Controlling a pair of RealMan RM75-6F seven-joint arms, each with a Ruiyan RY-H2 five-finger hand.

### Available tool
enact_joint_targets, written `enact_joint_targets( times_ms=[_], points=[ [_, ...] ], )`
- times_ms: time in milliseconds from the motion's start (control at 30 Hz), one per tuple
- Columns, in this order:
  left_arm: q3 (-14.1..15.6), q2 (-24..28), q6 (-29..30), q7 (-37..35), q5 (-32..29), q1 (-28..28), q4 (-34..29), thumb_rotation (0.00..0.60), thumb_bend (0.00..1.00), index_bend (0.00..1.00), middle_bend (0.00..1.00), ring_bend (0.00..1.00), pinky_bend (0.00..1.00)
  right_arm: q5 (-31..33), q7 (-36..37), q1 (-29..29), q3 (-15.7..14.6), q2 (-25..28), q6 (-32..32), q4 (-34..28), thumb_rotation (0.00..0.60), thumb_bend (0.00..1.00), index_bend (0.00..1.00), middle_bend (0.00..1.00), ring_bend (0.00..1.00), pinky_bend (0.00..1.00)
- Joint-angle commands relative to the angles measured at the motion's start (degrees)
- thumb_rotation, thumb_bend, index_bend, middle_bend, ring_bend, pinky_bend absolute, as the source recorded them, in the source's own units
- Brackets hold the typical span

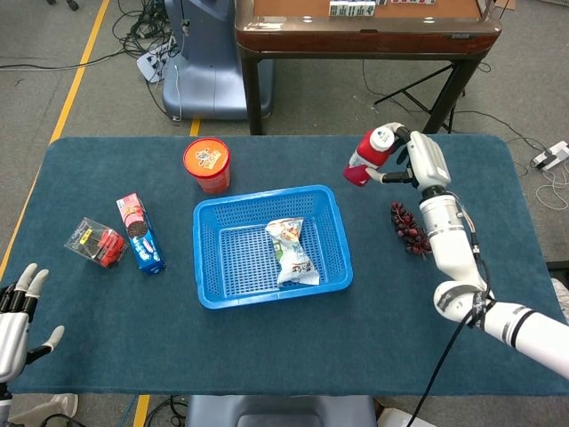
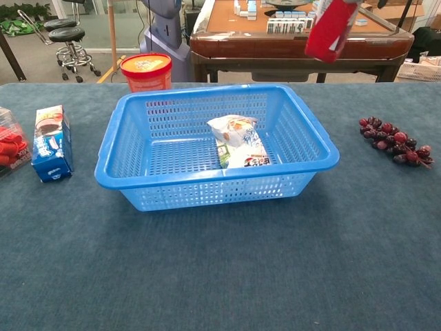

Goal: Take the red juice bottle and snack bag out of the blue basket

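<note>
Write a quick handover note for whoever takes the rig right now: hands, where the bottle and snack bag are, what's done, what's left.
Right hand holds the red juice bottle in the air, tilted, clear of the blue basket and near the grapes.
Left hand open, idle at the table's near left edge.
Snack bag lies inside the basket.
Done: bottle lifted out.
Left: set the bottle on the table, then take out the snack bag.
</note>
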Motion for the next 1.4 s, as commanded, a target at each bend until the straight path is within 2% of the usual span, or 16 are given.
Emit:
enact_joint_targets(
  times_ms=[33,333,500,667,700,767,800,867,933,1033,1133,1400],
  points=[
    [0.02,0.02,0.14,0.12,0.0,0.1,-0.13,0.6,0.27,0.01,0.02,0.13,0.13,1.05,0.14,-0.09,-2.35,-2.07,-3.23,4.38,0.6,0.31,0.55,0.45,0.43,0.5],
    [0.13,0.02,0.07,0.73,-0.35,0.29,-0.41,0.6,0.27,0.01,0.02,0.13,0.13,0.55,2.06,0.16,-5.44,-7.42,-9.36,14.61,0.6,0.28,0.55,0.39,0.38,0.5],
    [0.21,-0.08,-0.15,1.15,-0.43,0.27,-0.54,0.6,0.27,0.01,0.02,0.13,0.13,-0.79,4.43,-0.07,-5.82,-9.3,-11.91,18.42,0.6,0.25,0.47,0.35,0.33,0.46],
    [0.22,-0.25,-0.29,1.56,-0.56,0.24,-0.67,0.6,0.27,0.01,0.02,0.13,0.13,-2.9,7.61,-0.65,-6.02,-9.93,-15.06,20.64,0.6,0.2,0.29,0.25,0.24,0.38],
    [0.22,-0.27,-0.31,1.65,-0.54,0.22,-0.69,0.6,0.27,0.01,0.02,0.13,0.13,-3.46,8.18,-0.79,-6.07,-9.81,-15.59,20.73,0.6,0.2,0.28,0.25,0.23,0.38],
    [0.2,-0.31,-0.35,1.81,-0.51,0.16,-0.73,0.6,0.27,0.01,0.02,0.13,0.13,-4.79,9.37,-1.11,-6.12,-9.39,-16.5,20.68,0.6,0.18,0.15,0.14,0.16,0.32],
    [0.19,-0.33,-0.38,1.84,-0.47,0.13,-0.77,0.6,0.27,0.01,0.02,0.13,0.13,-5.98,10.25,-1.39,-6.11,-9.01,-16.77,20.44,0.6,0.18,0.08,0.08,0.12,0.28],
    [0.17,-0.35,-0.41,1.86,-0.43,0.09,-0.8,0.6,0.27,0.01,0.02,0.13,0.13,-8.21,11.68,-1.96,-6.11,-8.25,-16.7,19.87,0.6,0.17,0.01,0.01,0.05,0.21],
    [0.14,-0.4,-0.44,1.91,-0.43,0.05,-0.8,0.6,0.27,0.01,0.02,0.13,0.13,-11.01,13.26,-2.7,-6.06,-7.38,-15.7,19.16,0.6,0.16,0.0,0.0,0.0,0.13],
    [0.06,-0.42,-0.55,1.87,-0.45,-0.06,-0.78,0.6,0.27,0.01,0.02,0.13,0.13,-15.63,15.46,-3.99,-5.87,-5.23,-12.64,16.73,0.6,0.16,0.0,0.0,0.0,0.06],
    [-0.09,-0.42,-0.51,1.67,-0.57,-0.1,-0.67,0.6,0.27,0.01,0.02,0.13,0.13,-20.2,17.25,-5.93,-5.35,-1.74,-7.32,11.92,0.6,0.16,0.0,0.0,0.0,0.04],
    [-0.11,-0.34,-0.42,1.57,-0.33,-0.15,-0.73,0.6,0.27,0.01,0.02,0.13,0.13,-24.89,15.03,-9.03,-4.39,9.25,-0.7,-3.91,0.6,0.16,0.0,0.0,0.0,0.04]
  ],
)
